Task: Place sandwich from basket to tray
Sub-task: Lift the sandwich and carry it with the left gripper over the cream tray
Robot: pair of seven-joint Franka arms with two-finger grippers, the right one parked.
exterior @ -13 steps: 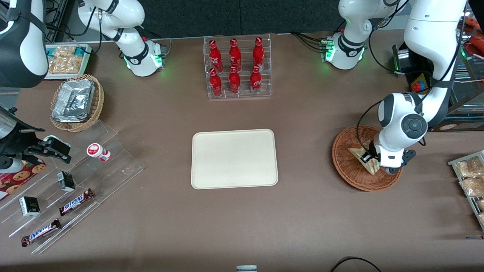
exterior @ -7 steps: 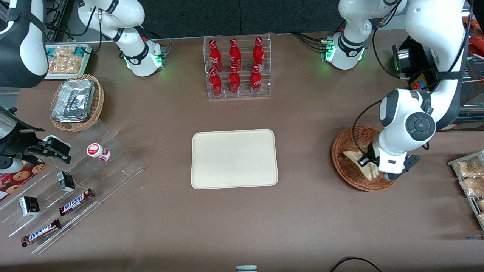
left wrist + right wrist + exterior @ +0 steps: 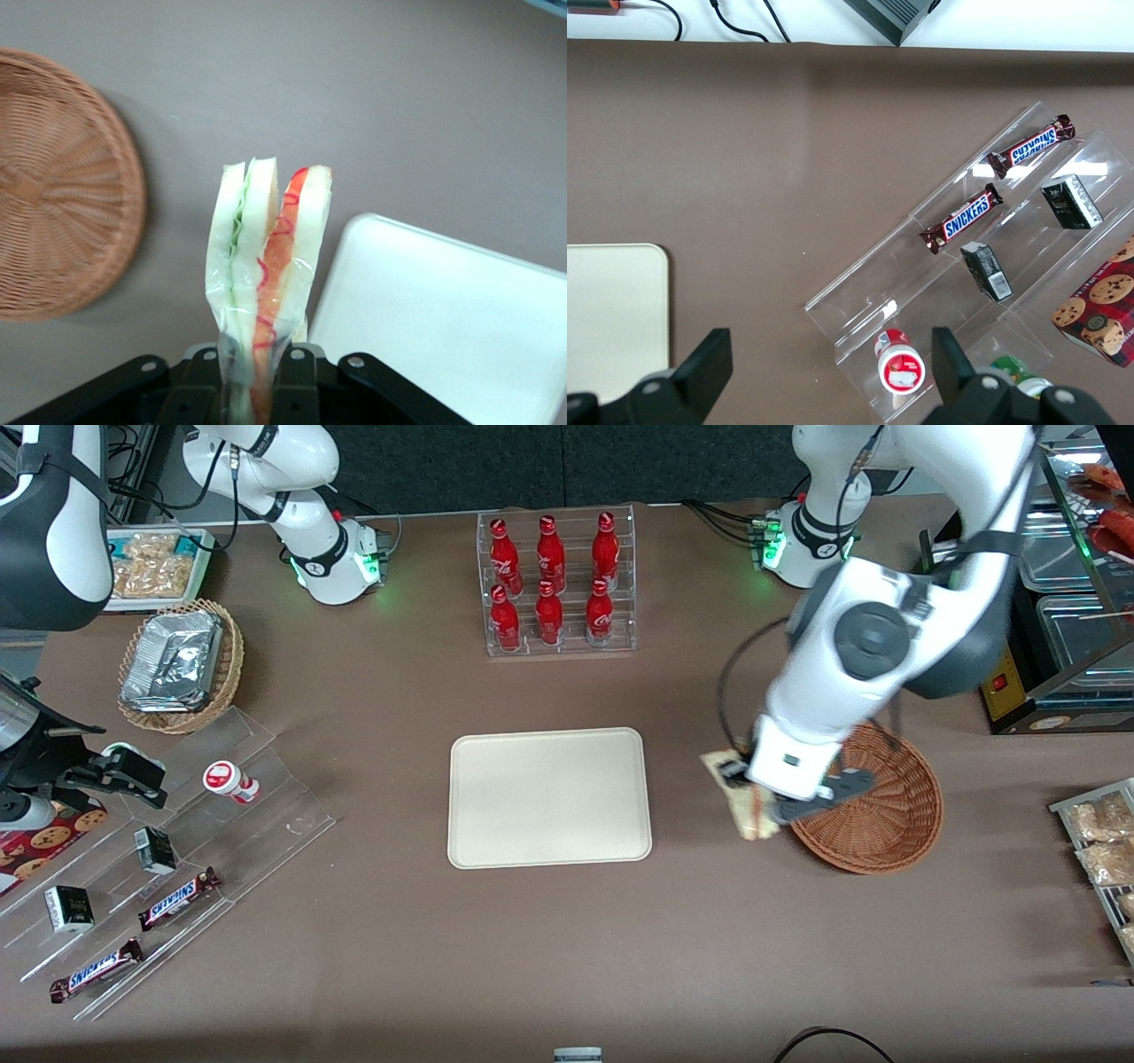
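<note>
My left gripper is shut on the sandwich, a plastic-wrapped wedge of white bread with red and green filling. It hangs above the bare table between the reddish-brown wicker basket and the cream tray. In the left wrist view the sandwich stands clamped between the black fingers, with the basket on one side and a corner of the tray on the other. Nothing lies in the basket or on the tray.
An acrylic rack of red bottles stands farther from the front camera than the tray. A metal tray of snack bags lies at the working arm's end. A tan basket of foil packs and stepped acrylic shelves with candy bars lie toward the parked arm's end.
The left gripper has lifted the sandwich out of the basket and carried it sideways toward the tray. The basket now shows bare.
</note>
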